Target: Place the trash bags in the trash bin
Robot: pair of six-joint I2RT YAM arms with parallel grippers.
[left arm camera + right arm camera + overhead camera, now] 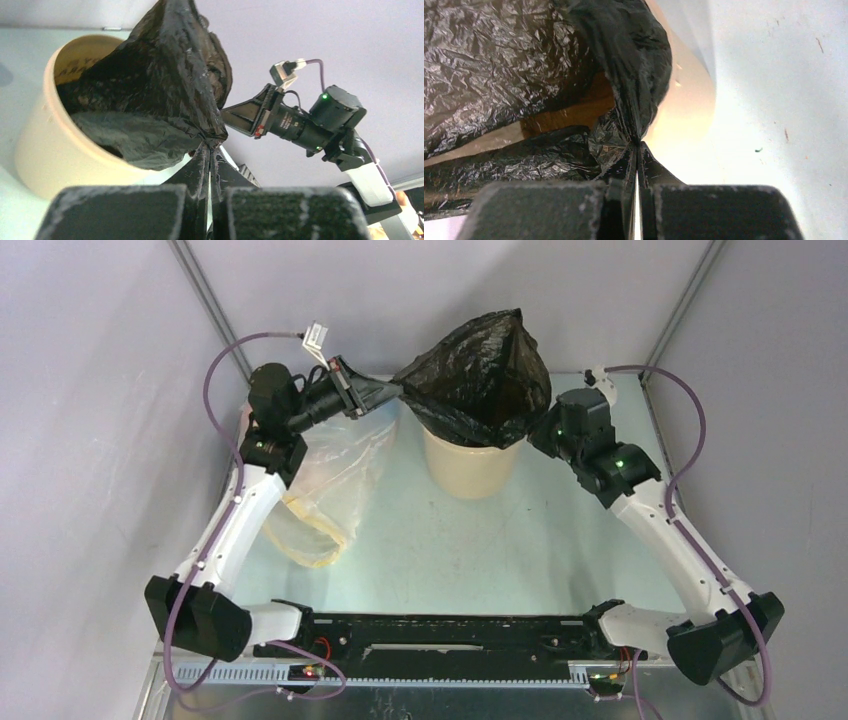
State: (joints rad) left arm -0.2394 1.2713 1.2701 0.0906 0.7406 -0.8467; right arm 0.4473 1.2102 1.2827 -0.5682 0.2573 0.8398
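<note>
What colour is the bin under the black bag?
Tan-beige bin, clearest in the top external view.

Crinkled black bag (478, 380) draped over tan bin (468, 468)

The bag (478, 375) is thin black plastic, glossy and finely crinkled. The bin (470, 472) looks like beige plastic, smooth and matt. The clear bag (335, 472) is thin, translucent, wrinkled film. The table (480, 550) is smooth, pale and slightly shiny. The arm covers (236, 525) are smooth white plastic.
</note>
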